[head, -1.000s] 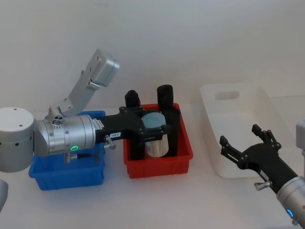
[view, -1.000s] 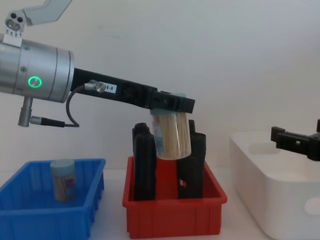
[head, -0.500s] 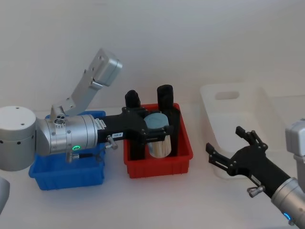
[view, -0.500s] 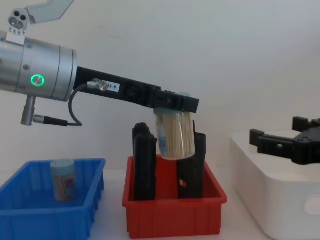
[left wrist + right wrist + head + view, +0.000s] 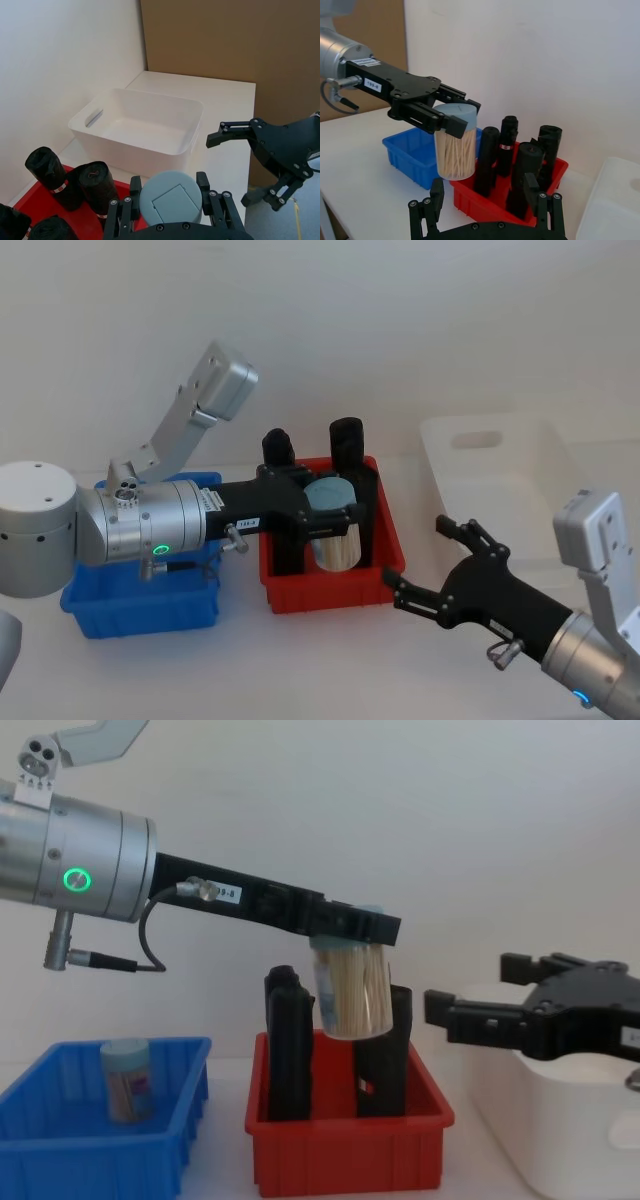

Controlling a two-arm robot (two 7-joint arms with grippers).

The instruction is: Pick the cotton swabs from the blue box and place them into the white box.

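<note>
Clamping clear cylindrical tub (image 5: 350,998), left pincer (image 5: 352,930)

A white wall (image 5: 420,320) and brown panel (image 5: 225,40) border the white table (image 5: 300,660).

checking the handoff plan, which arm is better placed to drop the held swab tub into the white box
Right. The right gripper is open beside the white box, while the left gripper holds the cotton swabs over the red bin.
</note>
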